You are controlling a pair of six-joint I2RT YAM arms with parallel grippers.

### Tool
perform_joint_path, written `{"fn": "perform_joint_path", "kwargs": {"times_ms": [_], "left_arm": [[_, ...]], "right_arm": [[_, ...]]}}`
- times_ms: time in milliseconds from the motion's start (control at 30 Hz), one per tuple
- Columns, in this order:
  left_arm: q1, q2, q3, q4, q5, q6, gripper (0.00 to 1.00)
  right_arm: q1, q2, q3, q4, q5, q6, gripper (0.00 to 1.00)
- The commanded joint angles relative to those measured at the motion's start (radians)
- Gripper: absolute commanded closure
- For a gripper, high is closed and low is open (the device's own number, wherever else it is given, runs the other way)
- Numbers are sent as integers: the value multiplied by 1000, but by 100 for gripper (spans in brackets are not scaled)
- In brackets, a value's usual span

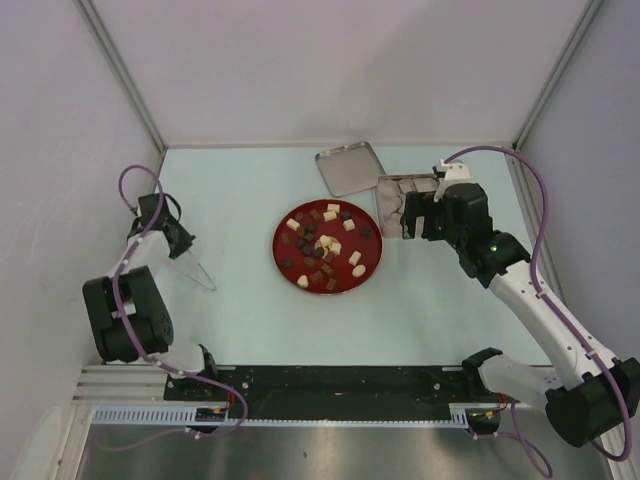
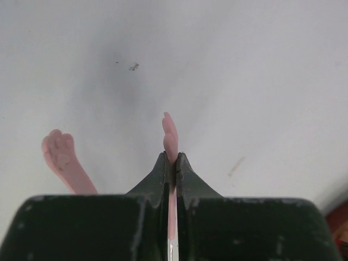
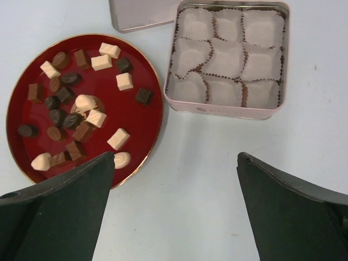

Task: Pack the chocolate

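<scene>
Chocolate (image 1: 325, 243) was scattered on the red plate (image 3: 142, 122) at the middle of the counter, just beside the paper-lined tin (image 3: 217, 109) toward the far right corner. Pink tongs (image 2: 169, 130) were clamped by the left gripper (image 2: 169, 157) near the left edge. The right gripper (image 3: 175, 156) was held spread wide by the tin.

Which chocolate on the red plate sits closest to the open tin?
The dark square chocolate, alone on the tin side of the red plate; others lie farther.

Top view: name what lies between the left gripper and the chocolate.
Pink tongs held by the left gripper, then bare table up to the red plate of chocolate.
</scene>
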Motion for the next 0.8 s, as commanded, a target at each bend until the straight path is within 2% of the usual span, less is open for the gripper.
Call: {"fn": "perform_joint_path", "kwargs": {"times_ms": [0, 200, 367, 533, 767], "left_arm": [[6, -206, -47, 74, 141, -50, 100], [4, -428, -159, 227, 289, -161, 100], [-19, -521, -205, 329, 454, -265, 100], [-140, -590, -228, 476, 458, -339, 100], [-358, -536, -207, 643, 421, -431, 100]], "right_arm": [[1, -16, 4, 47, -86, -1, 0], [6, -10, 4, 68, -217, 34, 0], [7, 4, 5, 93, -324, 90, 0], [7, 30, 4, 153, -430, 166, 0], [48, 107, -7, 284, -527, 312, 0]]}}
